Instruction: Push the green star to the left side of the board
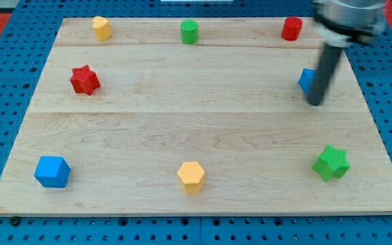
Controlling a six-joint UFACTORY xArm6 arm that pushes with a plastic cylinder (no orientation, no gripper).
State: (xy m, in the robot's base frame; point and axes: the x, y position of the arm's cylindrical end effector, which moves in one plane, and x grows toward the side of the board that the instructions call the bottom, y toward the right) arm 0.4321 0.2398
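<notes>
Green star sits near the board's bottom-right corner in the view. My tip is well above it, touching or just beside a blue block, shape partly hidden by the rod. No gripper fitted, only the rod. Yellow hexagonal block lies bottom centre.

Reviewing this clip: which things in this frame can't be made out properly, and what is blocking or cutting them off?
- Blue block, camera view: mostly hidden behind the rod; shape unreadable.
- My tip: whether it touches that blue block cannot be told. It sits well above the green star.
- Arm: blurred and cut off by the view's top edge.
</notes>
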